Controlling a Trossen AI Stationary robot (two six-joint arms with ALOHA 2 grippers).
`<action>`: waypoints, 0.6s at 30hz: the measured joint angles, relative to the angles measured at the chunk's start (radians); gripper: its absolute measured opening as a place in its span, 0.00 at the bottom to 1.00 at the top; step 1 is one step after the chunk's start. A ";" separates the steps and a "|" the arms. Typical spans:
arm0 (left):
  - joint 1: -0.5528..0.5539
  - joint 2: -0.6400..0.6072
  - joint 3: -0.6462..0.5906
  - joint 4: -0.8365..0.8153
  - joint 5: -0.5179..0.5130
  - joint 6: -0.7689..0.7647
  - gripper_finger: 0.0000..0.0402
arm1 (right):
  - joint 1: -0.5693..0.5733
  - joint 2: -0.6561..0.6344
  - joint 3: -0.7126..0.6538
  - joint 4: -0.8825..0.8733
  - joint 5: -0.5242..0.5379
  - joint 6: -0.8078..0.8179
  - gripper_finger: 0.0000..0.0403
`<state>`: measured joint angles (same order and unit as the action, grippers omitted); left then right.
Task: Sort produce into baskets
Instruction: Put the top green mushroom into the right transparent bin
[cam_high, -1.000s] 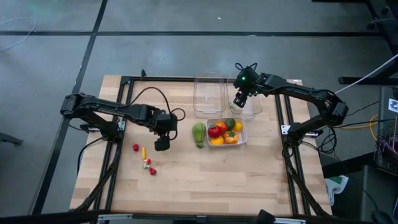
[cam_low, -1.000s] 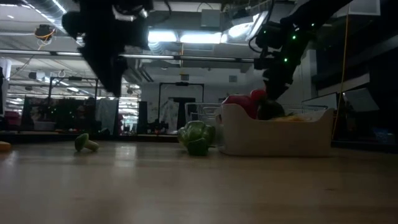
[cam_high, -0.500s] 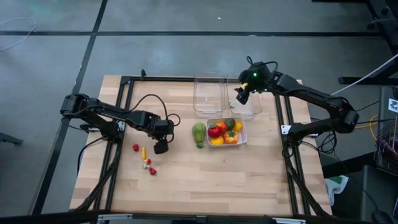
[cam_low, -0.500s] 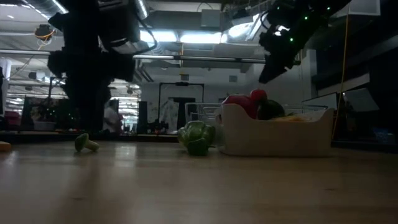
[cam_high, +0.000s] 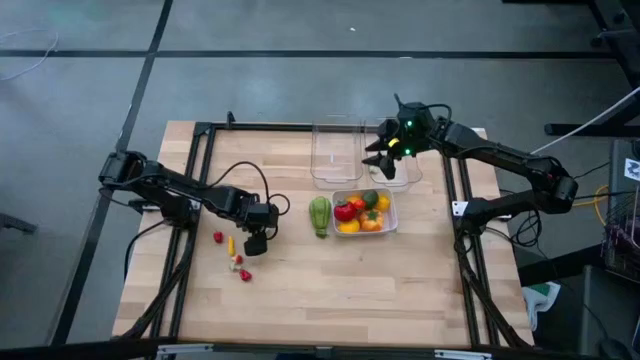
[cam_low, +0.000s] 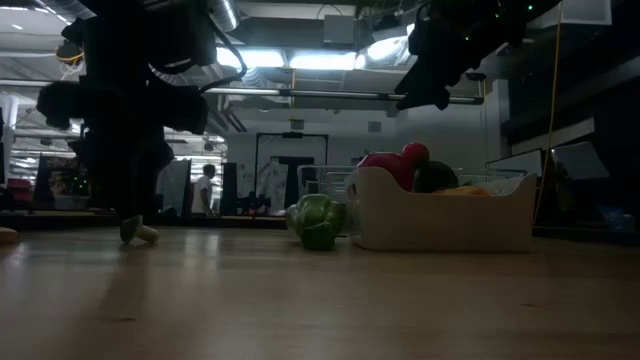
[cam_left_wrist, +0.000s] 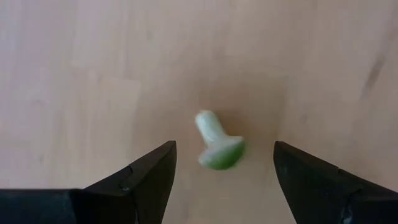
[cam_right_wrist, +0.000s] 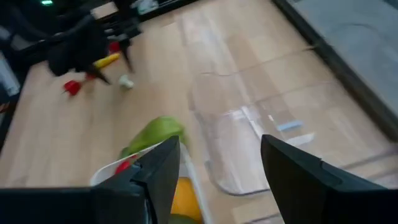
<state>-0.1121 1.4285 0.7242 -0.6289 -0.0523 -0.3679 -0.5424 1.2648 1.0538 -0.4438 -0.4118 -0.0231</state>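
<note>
My left gripper hangs spread over the little green mushroom piece, stem probably towards 11 o'clock, squarely between the fingers.

Whitish basket cut off by right wrist view's edge, tiny bits too small to identify

Pale wood table — whitish tub of red, orange, yellow produce — green-capped white-stemmed mushroom.

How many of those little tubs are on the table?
3. Two clear tubs sit side by side at the far edge, one left of the other. The white tub, full of produce, sits just in front of them.
</note>
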 joint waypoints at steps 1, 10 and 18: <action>-0.001 0.007 0.000 0.002 -0.005 0.000 0.65 | 0.016 0.000 0.000 0.000 0.000 0.000 0.55; -0.001 0.065 0.000 0.024 -0.007 0.000 0.65 | 0.163 0.000 0.000 0.003 0.021 -0.008 0.55; -0.001 0.079 -0.001 0.028 -0.011 0.000 0.59 | 0.257 0.001 0.000 0.039 0.149 -0.009 0.55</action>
<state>-0.1135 1.5070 0.7235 -0.6011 -0.0636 -0.3679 -0.2855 1.2655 1.0538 -0.4050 -0.2629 -0.0321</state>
